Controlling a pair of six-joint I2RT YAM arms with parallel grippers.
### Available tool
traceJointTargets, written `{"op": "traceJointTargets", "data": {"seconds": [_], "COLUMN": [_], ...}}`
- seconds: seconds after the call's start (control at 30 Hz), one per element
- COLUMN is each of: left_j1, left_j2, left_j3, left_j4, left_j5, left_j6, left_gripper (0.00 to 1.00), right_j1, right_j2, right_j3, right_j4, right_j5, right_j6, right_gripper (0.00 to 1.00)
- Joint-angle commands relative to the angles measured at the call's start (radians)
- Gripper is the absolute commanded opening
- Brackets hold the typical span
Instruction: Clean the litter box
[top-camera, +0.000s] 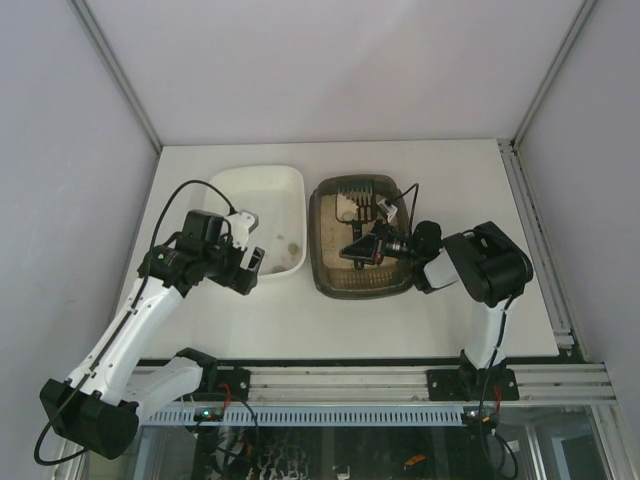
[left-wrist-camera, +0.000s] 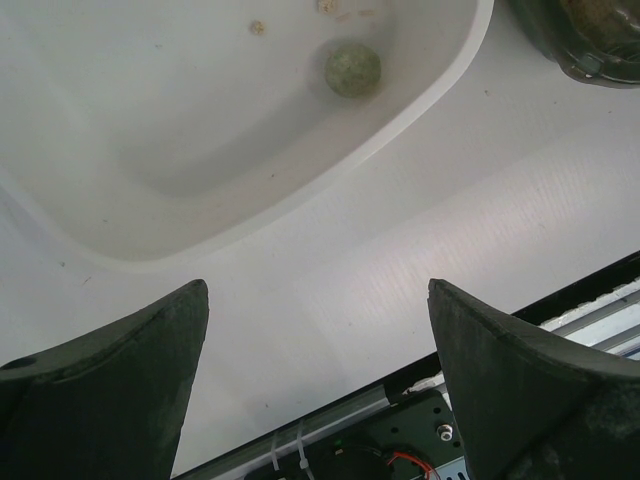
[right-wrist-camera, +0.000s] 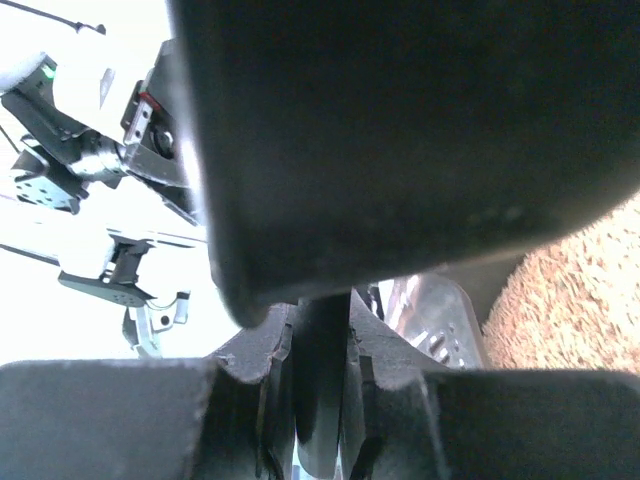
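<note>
Top external shows our right hand (top-camera: 366, 247) clamped on the scoop (top-camera: 357, 201) above the litter box (top-camera: 316, 245); left hand (top-camera: 250, 265) spread apart, farther off.

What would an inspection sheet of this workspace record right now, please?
Surface: white table, tiny specks beside the trays.
Job's things: dark brown-grey rounded plastic litter box holding beige granular litter; black slotted plastic scoop inside it.
Clutter: white rounded plastic tray with a greenish-grey lump and crumbs.
Grippers: left gripper open, empty, by the tray's near edge; right gripper shut on the scoop's handle.
Cables: black cable looping over the left arm.
Surroundings: pale enclosure walls; aluminium rail along the near edge.
</note>
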Motion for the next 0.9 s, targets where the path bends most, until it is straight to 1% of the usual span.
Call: {"op": "traceJointTargets", "data": {"seconds": [0.0, 0.1, 0.23, 0.3, 0.37, 0.4, 0.43, 0.5, 0.57, 0.6, 0.67, 0.73, 0.8, 0.83, 0.87], "left_j1": [0.007, 0.007, 0.006, 0.007, 0.007, 0.007, 0.007, 0.008, 0.007, 0.007, 0.006, 0.007, 0.006, 0.007, 0.007], "left_j2": [0.000, 0.001, 0.003, 0.005, 0.006, 0.005, 0.005, 0.005, 0.008, 0.010, 0.011, 0.015, 0.020, 0.021, 0.024], "left_j3": [-0.013, -0.012, -0.013, -0.015, -0.014, -0.014, -0.015, -0.014, -0.014, -0.013, -0.014, -0.014, -0.013, -0.014, -0.013], "left_j4": [0.029, 0.028, 0.031, 0.033, 0.033, 0.034, 0.032, 0.033, 0.032, 0.033, 0.033, 0.033, 0.032, 0.031, 0.032], "left_j5": [0.017, 0.025, 0.008, -0.003, -0.001, 0.000, -0.001, -0.002, -0.003, -0.003, -0.001, -0.002, -0.003, -0.004, -0.004], "left_j6": [-0.001, -0.007, -0.011, -0.013, -0.013, -0.012, -0.013, -0.013, -0.013, -0.013, -0.013, -0.013, -0.013, -0.013, -0.013], "left_gripper": [0.94, 0.94, 0.94, 0.94, 0.94, 0.94, 0.94, 0.94, 0.94, 0.94, 0.94, 0.94, 0.94, 0.94, 0.94], "right_j1": [0.026, -0.020, 0.024, 0.006, -0.032, -0.027, -0.008, 0.030, 0.009, -0.027, -0.090, -0.076, -0.025, -0.015, -0.029], "right_j2": [0.036, 0.033, 0.061, 0.055, 0.049, 0.049, 0.048, 0.031, -0.001, -0.013, -0.009, 0.010, -0.022, -0.049, -0.076], "right_j3": [0.089, 0.050, 0.097, 0.085, 0.050, 0.049, 0.054, 0.063, 0.038, 0.009, -0.040, -0.031, -0.010, -0.010, -0.018], "right_j4": [0.100, 0.099, 0.097, 0.097, 0.097, 0.097, 0.087, 0.011, -0.056, -0.051, 0.016, 0.034, -0.125, -0.212, -0.259], "right_j5": [-0.029, 0.017, -0.054, -0.055, -0.024, -0.020, -0.027, -0.064, -0.079, -0.061, -0.031, -0.054, -0.077, -0.077, -0.068], "right_j6": [0.139, 0.137, 0.180, 0.181, 0.176, 0.173, 0.168, 0.128, 0.083, 0.079, 0.114, 0.138, 0.044, -0.018, -0.057], "right_gripper": [0.00, 0.00, 0.00, 0.00, 0.00, 0.00, 0.00, 0.00, 0.00, 0.00, 0.00, 0.00, 0.00, 0.00, 0.00]}}
